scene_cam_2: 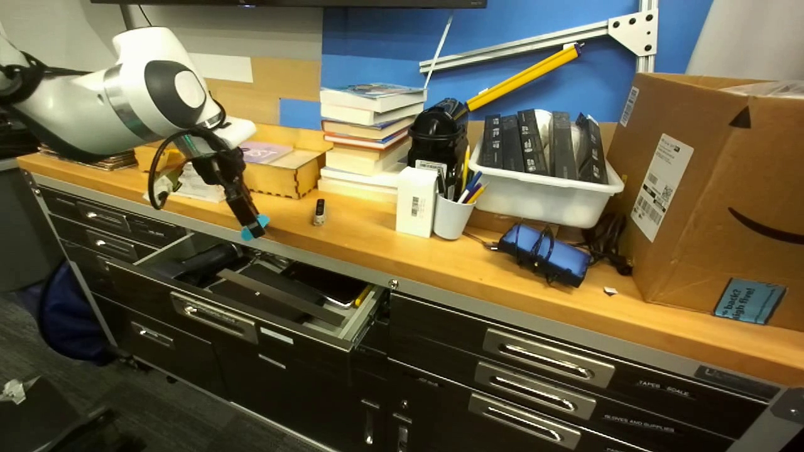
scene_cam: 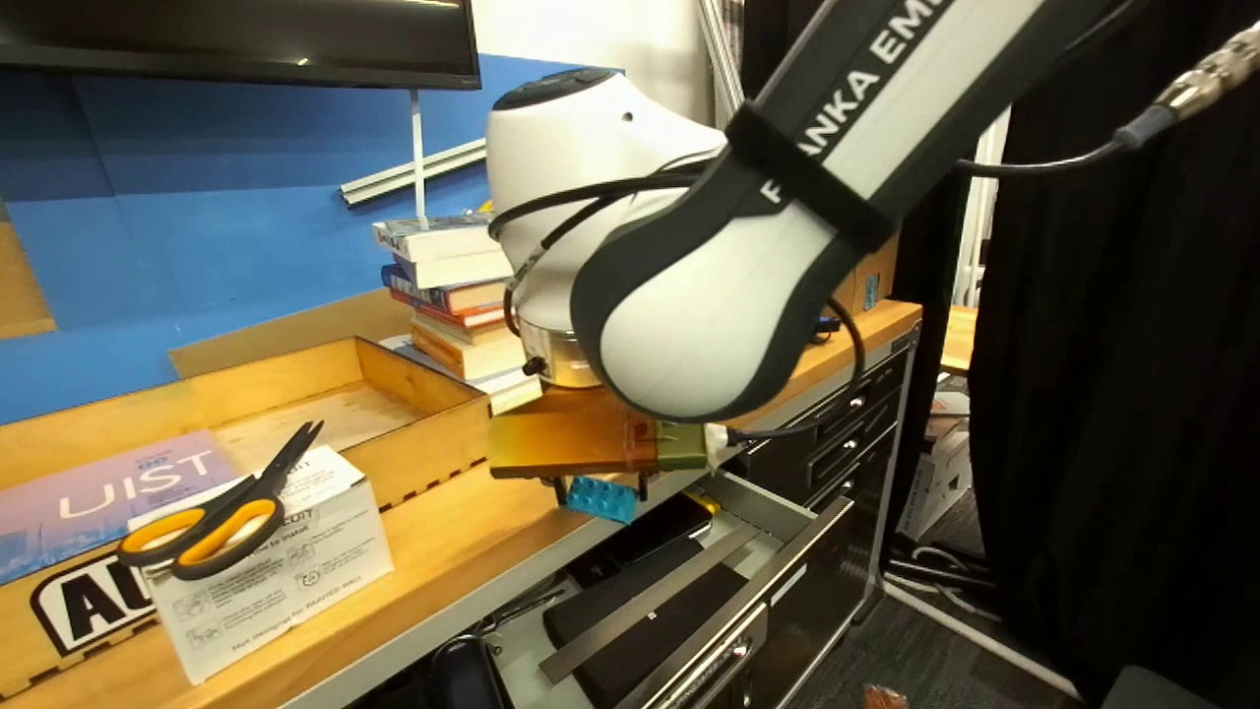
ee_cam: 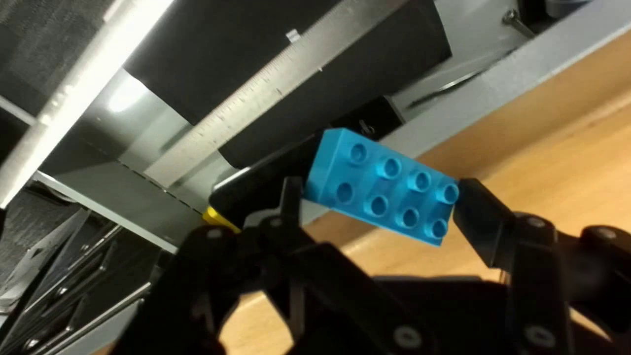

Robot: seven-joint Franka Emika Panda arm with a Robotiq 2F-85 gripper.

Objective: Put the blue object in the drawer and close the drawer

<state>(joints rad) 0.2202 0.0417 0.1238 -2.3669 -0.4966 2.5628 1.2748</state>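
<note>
While the jaws bear on both ends of a light-blue eight-stud toy brick (ee_cam: 379,190), clamping it, the Robotiq gripper (ee_cam: 378,187) hangs by the front edge of a wooden worktop (scene_cam_2: 358,235); below, we see the dark tool-cabinet drawer (scene_cam_2: 151,287) standing open, a graduated metal ruler (ee_cam: 271,90) inside, lying over a flat black item (ee_cam: 222,44) we cannot identify; in an exterior view, yellow-handled scissors (scene_cam: 254,492) lie across a white carton (scene_cam: 295,586) beside a shallow wooden tray (scene_cam: 433,445); farther along the worktop, we find a stack of books (scene_cam_2: 370,132), a grey pen cup (scene_cam_2: 451,218), a white plastic bin (scene_cam_2: 534,199) and a cardboard box (scene_cam_2: 713,179).
</note>
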